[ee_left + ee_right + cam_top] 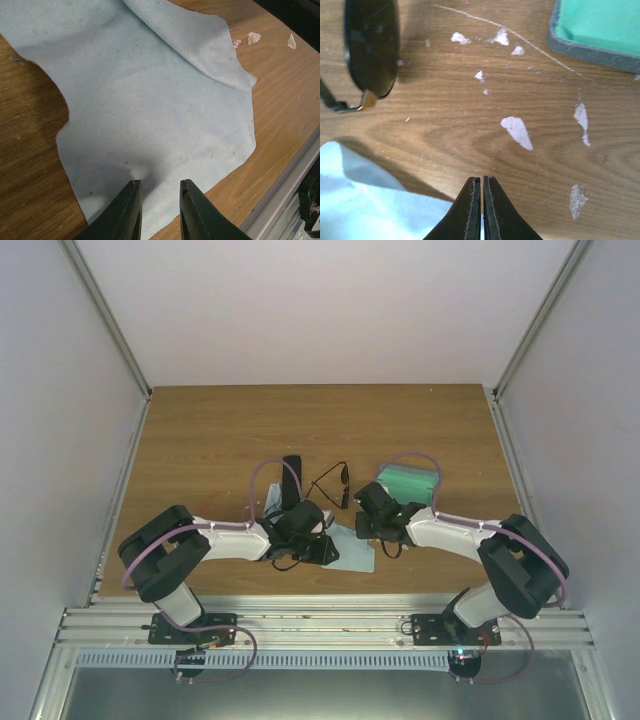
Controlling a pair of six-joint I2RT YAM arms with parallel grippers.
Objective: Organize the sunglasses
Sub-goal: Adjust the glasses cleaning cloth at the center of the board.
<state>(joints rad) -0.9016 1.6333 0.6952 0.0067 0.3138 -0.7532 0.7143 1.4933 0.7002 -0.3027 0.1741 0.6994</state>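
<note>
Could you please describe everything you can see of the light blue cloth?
The light blue cloth looks like soft, fuzzy microfibre, speckled with small dark flecks. It lies mostly flat on the wooden table near its front edge, with one corner folded back over itself. The left gripper is poised over its near edge, fingers parted.

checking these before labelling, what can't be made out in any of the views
- Sunglasses: right wrist view shows one lens; the picture's left and top edges cut the rest.
- Green box: same view, cut off at the top right corner.
- Cloth: top view, the left arm covers part.
- Left end effector: whether it touches the cloth, unclear.
- Black case: top view, too small to tell open or shut.
</note>
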